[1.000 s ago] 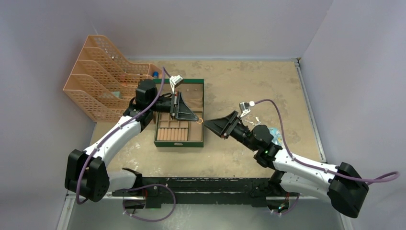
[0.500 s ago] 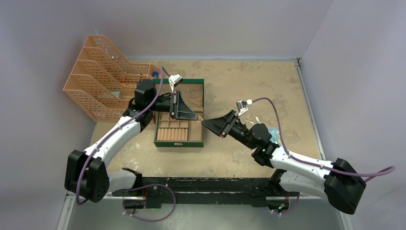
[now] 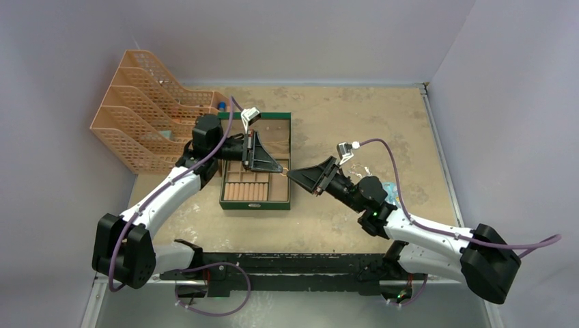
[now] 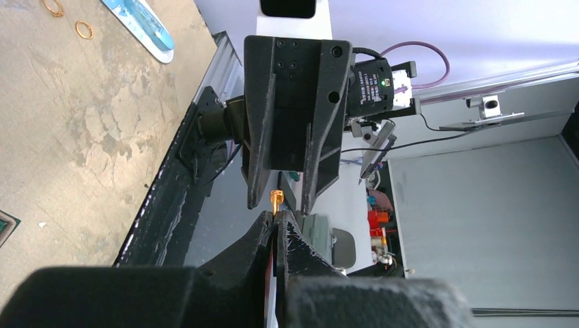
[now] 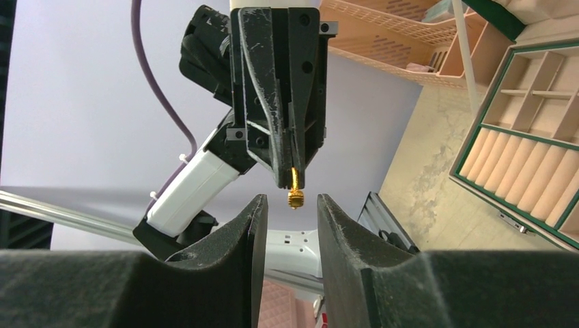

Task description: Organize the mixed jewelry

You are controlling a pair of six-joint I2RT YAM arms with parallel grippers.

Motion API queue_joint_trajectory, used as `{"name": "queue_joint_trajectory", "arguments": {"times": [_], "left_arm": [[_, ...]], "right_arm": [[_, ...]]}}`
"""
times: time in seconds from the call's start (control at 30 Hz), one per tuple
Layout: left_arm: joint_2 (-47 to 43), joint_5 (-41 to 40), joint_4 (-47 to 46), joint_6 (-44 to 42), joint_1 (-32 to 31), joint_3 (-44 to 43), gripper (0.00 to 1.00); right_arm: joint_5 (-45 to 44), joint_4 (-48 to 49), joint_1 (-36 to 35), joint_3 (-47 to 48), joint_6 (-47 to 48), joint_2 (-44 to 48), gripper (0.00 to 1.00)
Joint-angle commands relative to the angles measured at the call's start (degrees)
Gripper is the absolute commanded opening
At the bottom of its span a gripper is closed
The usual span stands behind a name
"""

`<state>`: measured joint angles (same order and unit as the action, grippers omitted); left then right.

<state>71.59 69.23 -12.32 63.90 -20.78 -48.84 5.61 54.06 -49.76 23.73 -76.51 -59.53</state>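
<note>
Top external: left claw (image 3: 280,169) and right claw (image 3: 292,175) meet at the green box's (image 3: 232,203) right edge.

Left wrist: left claw pinches a gold ring (image 4: 276,199); two loose rings (image 4: 83,29) lie on the desk (image 4: 82,137), well apart from the box.

Right wrist: right claw, half open, flanks the ring without touching it. Sorting is judged barely begun.

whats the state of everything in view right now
left gripper, shut on the gold piece
gold piece, held in the air
right gripper, open, a finger on either side of the gold piece, not gripping
green box, open on the table
loose gold rings, lying on the table
blue packet, lying flat
</note>
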Motion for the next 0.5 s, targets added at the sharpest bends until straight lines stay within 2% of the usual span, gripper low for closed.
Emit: {"name": "queue_joint_trajectory", "arguments": {"times": [0.0,0.47], "left_arm": [[-1.45,1.08,-3.05,0.52,-0.14,0.4,0.0],[-1.89,0.82,-3.33,0.53,-0.14,1.72,0.0]], "right_arm": [[-0.02,3.64,0.1,2.38,-0.33,-0.48,0.34],[-0.25,4.91,0.1,2.29,-0.8,-1.24,0.21]]}}
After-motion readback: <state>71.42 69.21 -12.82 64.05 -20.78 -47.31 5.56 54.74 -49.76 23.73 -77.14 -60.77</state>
